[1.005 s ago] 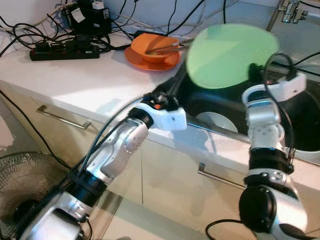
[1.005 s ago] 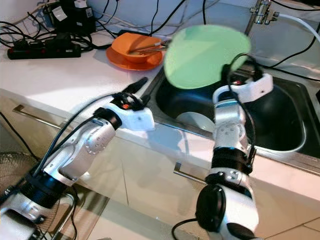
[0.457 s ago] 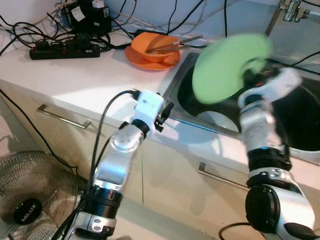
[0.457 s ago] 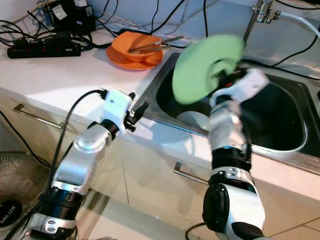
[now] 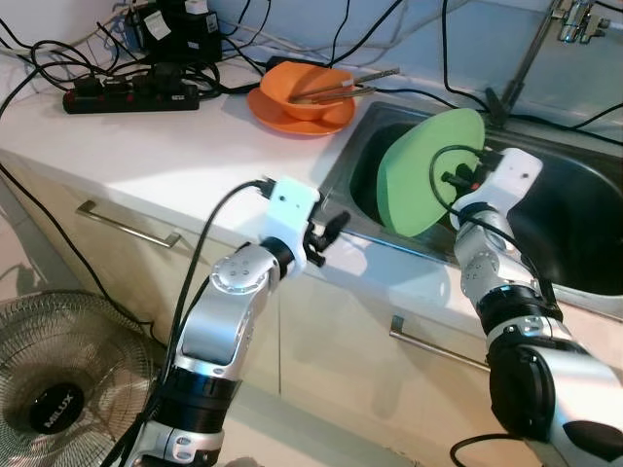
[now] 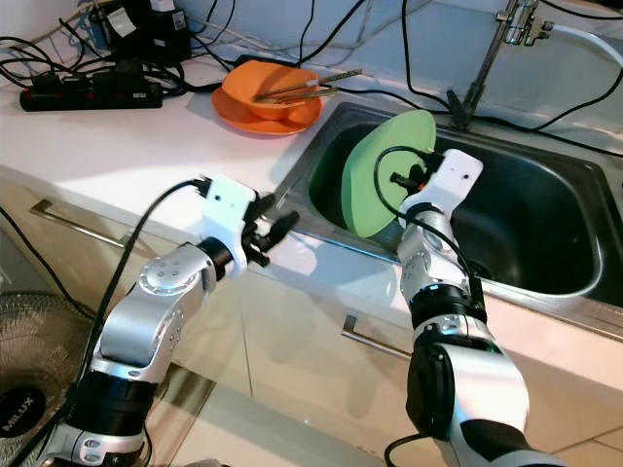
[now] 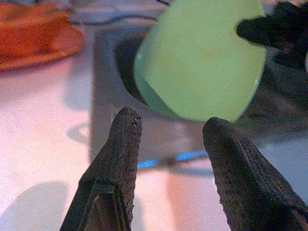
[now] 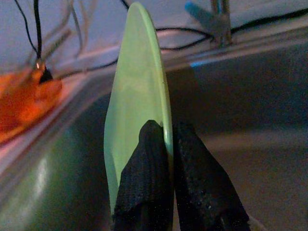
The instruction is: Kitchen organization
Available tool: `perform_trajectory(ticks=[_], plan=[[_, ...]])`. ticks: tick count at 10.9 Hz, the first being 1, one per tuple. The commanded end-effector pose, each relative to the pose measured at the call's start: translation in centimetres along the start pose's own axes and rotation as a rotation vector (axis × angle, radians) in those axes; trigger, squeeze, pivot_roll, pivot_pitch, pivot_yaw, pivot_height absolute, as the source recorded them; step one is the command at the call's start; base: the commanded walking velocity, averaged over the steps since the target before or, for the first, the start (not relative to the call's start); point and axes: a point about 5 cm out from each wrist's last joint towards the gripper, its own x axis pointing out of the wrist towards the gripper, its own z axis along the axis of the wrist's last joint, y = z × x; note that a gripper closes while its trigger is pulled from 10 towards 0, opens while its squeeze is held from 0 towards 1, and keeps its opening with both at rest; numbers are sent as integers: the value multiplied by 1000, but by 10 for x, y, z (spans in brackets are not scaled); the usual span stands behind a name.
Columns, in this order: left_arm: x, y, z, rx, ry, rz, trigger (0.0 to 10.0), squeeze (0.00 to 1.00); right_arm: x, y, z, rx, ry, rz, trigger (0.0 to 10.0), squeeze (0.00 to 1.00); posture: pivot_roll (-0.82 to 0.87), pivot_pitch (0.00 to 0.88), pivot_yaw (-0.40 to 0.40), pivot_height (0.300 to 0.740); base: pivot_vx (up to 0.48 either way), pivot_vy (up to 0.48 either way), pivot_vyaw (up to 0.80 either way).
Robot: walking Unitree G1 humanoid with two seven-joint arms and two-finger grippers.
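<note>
In the lower left of the left eye view a floor fan [image 5: 54,389] is standing on the floor beside the cabinet front, and along the upper left a black power strip [image 5: 131,92] is lying on the white counter [image 5: 175,161] among tangled cables. Right of it, in the upper centre, an orange bowl [image 5: 310,89] is sitting on an orange plate [image 5: 292,115], with chopsticks [image 5: 346,86] resting across the bowl. In the centre of the frame the left gripper [image 5: 331,232] is hovering over the counter's front edge, just beside the sink; the left wrist view shows its fingers [image 7: 118,159] standing apart and holding nothing. Further right, the green plate [image 5: 428,173] is standing nearly on edge, tilted, over the left part of the dark steel sink [image 5: 584,209]. The right gripper [image 8: 166,159] is pinching the plate's rim, its two fingers [image 8: 144,183] pressing on either face of the plate. At the upper right of the frame the tap [image 5: 574,15] is rising behind the sink, with cables trailing along the back edge.
</note>
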Motion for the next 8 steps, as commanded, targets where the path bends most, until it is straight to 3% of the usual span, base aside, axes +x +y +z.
perform_trajectory(ticks=[1,8], plan=[[-1,-6,-3,-10,27,-40,10000,0,3,3,9,-23,-26,1,10000,0,250,24,-66,740,0,0,0],[-3,-10,-11,-64,102,-51,10000,0,-2,16,-23,-107,146,50,10000,0,264,31,-72,740,0,0,0]])
